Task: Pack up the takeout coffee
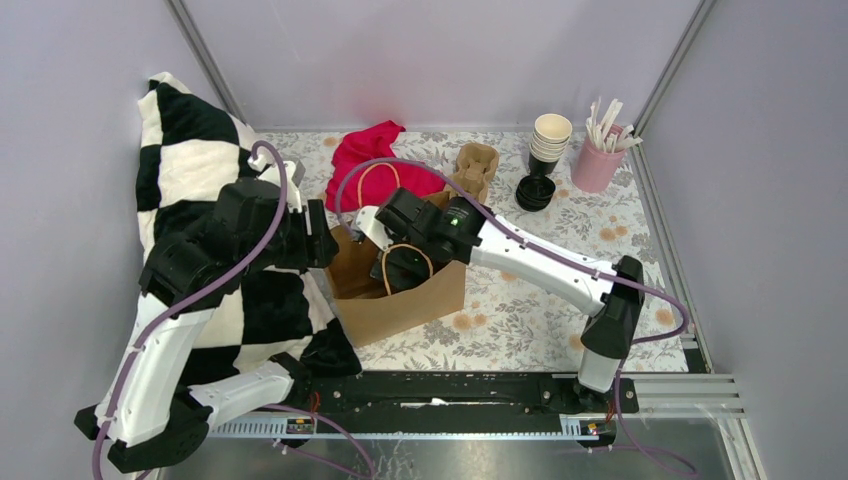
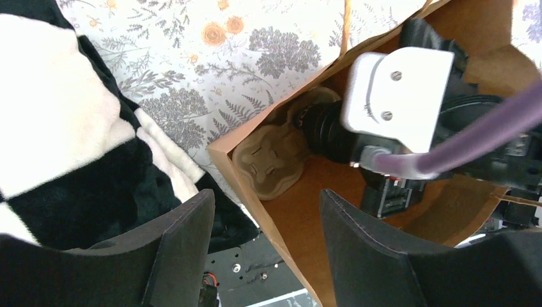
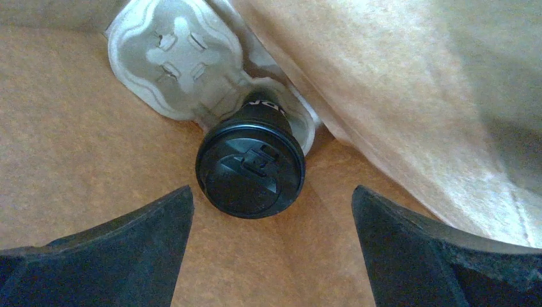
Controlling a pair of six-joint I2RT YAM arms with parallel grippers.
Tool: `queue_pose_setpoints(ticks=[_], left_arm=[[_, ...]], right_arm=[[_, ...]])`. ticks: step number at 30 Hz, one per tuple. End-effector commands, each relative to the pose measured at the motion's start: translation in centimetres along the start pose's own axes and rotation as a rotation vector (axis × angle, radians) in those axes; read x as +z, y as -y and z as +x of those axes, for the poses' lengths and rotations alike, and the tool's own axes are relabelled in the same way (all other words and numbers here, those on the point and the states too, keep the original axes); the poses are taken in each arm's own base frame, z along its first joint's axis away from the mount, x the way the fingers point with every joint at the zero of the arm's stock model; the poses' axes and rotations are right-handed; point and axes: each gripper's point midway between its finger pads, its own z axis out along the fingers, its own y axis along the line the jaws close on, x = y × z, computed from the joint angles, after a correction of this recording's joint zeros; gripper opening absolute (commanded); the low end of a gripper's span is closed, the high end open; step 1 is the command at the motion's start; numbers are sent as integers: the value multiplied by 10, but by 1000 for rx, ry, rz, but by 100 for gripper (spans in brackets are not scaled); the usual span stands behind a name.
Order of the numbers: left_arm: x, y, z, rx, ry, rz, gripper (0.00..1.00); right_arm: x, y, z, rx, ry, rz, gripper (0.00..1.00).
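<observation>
— Cup position first: where does the coffee sit?
— The takeout coffee (image 3: 250,167) is deep inside the paper bag (image 1: 400,310). Its base seems tucked into one socket of the pulp carrier (image 3: 176,57), black lid on, in the middle of the right wrist view.
— Held?
— No. The right gripper (image 3: 271,188) has its fingers spread wide, one in each lower corner of that frame, both clear of the lid. The left gripper (image 2: 266,192) is partly open with the bag's rim running between its fingers, and I see no pinch on the paper.
— So the step?
— Getting the right arm out, I'd judge. Draw it straight back along its own line, fingers wide, so neither pad clips the lid or drags the bag wall at the right of the frame. The left fingers would do well to steady the rim, since the paper looks light enough to lift with the arm.
— Which view tells what?
— Only the right wrist shows cup and lid clearly; from above, the arm and bag wall hide them. The left wrist shows the rim between its fingers and the right arm filling the bag's mouth. The top view alone shows the whole bag, at the centre of the frame.
</observation>
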Motion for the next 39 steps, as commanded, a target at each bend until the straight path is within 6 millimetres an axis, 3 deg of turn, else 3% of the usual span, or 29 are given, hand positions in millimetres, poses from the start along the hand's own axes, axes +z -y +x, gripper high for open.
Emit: queue_pose_setpoints(ticks=[1,12,20,27,34,37,39], left_arm=[[4,6,-1,-16,13,33,63],[12,2,10,-1,-25,17,54],[17,5,7,11,-26,21,47],[23,8,1,19,-15,20,46],[22,4,2,28,-16,8,45],[17,1,-2,23,2,-7,47],[12,-2,-6,19,19,-23,54]], right_arm=[[-36,5,-22,30,104,39,100],[-82,21,-56,92,239,111,100],[-111,22,-71,128,317,113,96],[-155,33,-90,151,459,160,94],[-199,71,-98,235,589,366,83],[-224,106,-91,335,638,580,86],[-241,131,-83,379,654,752,90]])
